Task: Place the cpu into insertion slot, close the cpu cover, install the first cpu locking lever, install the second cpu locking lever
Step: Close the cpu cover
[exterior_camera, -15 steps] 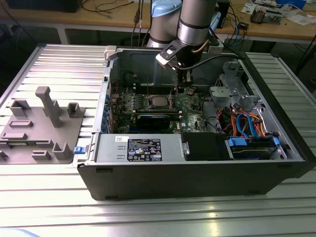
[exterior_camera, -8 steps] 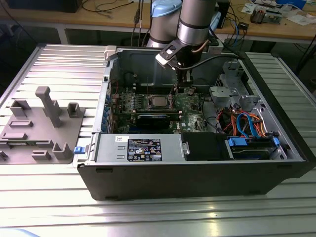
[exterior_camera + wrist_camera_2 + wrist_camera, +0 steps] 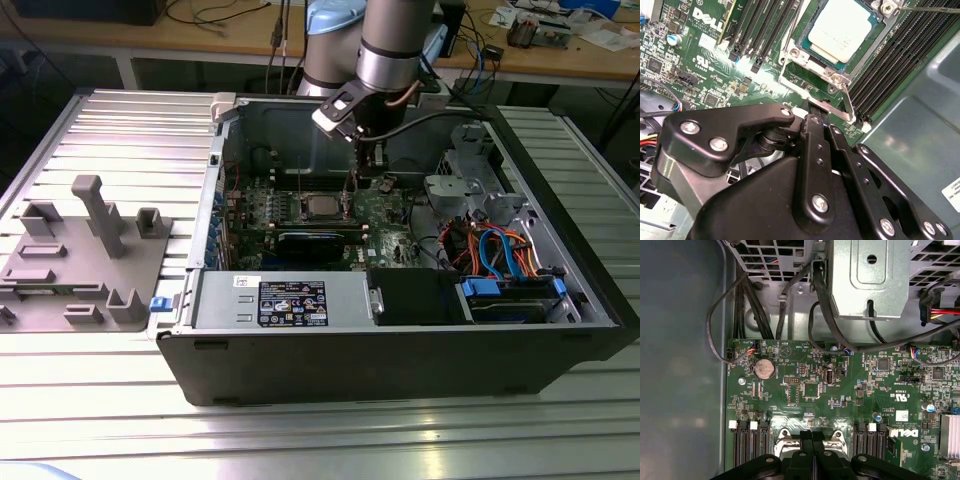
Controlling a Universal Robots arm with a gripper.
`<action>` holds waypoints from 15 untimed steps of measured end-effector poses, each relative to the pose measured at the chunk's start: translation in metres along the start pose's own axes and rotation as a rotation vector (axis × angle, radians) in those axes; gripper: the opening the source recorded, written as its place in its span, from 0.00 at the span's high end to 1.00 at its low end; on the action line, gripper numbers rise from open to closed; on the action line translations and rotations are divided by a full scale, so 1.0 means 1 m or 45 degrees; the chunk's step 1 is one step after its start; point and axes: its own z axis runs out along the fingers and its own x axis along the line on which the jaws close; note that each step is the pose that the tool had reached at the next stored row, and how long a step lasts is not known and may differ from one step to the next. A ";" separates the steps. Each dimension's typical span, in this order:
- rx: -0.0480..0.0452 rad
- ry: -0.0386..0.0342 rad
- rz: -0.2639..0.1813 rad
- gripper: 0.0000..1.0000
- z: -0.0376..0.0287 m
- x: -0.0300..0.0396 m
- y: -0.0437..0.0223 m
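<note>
You see the cpu point(image 3: 842, 27) with its pale silver-grey top, beside the silvery cpu cover point(image 3: 816, 65). Your circuit board point(image 3: 840, 405) is deep green, speckled with small black and silver parts. The gripper point(image 3: 816, 111) is matte black, dotted with silver screws. Orange and blue cables point(image 3: 500, 250) stand out against the dark grey case point(image 3: 400, 370).

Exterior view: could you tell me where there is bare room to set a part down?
Bare: the ribbed table in front of the computer case, and behind the grey fixture. Crowded: inside the case, around the gripper and cables.
</note>
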 end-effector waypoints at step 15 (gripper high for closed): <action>0.000 0.0003 0.000 0.89 0.0016 0.0005 -0.0101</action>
